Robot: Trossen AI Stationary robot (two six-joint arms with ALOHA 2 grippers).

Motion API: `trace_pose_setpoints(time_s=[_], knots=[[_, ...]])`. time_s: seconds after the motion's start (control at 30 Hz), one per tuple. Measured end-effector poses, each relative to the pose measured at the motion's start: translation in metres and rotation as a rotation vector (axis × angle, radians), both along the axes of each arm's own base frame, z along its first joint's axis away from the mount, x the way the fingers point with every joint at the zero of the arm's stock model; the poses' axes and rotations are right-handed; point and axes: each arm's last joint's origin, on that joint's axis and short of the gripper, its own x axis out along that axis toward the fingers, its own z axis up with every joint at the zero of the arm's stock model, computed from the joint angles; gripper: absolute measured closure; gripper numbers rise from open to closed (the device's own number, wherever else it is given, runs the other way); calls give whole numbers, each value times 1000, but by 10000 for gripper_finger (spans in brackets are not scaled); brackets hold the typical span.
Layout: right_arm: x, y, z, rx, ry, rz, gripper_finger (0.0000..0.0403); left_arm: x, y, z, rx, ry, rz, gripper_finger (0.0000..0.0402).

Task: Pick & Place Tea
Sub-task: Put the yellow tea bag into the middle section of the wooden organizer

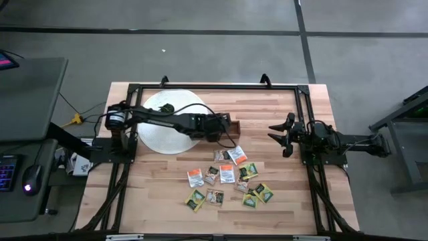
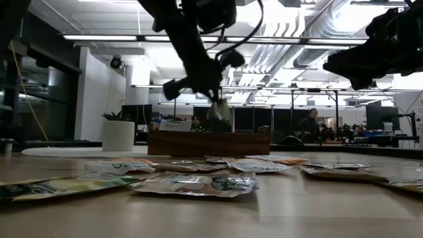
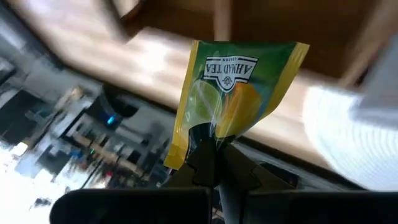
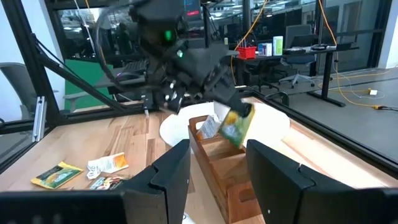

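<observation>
My left gripper [image 1: 223, 127] hangs over the long brown wooden box [image 2: 208, 142], shut on a green-and-yellow tea sachet [image 3: 233, 93]. In the right wrist view that sachet [image 4: 238, 127] hangs just above the box's far compartment, where another sachet [image 4: 208, 127] leans inside. Several more tea sachets [image 1: 227, 175] lie flat on the table, nearer than the box. My right gripper [image 1: 279, 134] waits open at the table's right, pointing level toward the box. My left gripper pinches one edge of the green-and-yellow sachet [image 3: 211, 127] between its two fingers. The fingers slant downward from the table's left. The sachet hangs tilted below them [image 2: 219, 111], clear of the box and the table.
A large white round disc [image 1: 157, 134] lies on the table left of the box, under my left arm. A black frame [image 1: 200, 86] runs along the table's edges. The wooden table [image 1: 294, 207] shows bare around the loose sachets.
</observation>
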Motion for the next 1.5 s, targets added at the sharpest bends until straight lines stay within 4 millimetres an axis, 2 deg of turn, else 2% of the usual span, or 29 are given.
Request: trace_pose_setpoints(time_s=[0.47,0.63,0.87,1.1,1.5], knots=[[0,0,0,0,0,0,250,-1,-2,-2,-75,14,-31,401],[0,0,0,0,0,0,250,-4,-2,-16,-74,104,-23,401],[0,0,0,0,1,0,250,-2,4,-13,-68,69,-4,401],[0,0,0,0,1,0,250,-8,11,-16,-74,134,15,401],[0,0,0,0,1,0,250,-5,9,-15,-130,102,-25,401]])
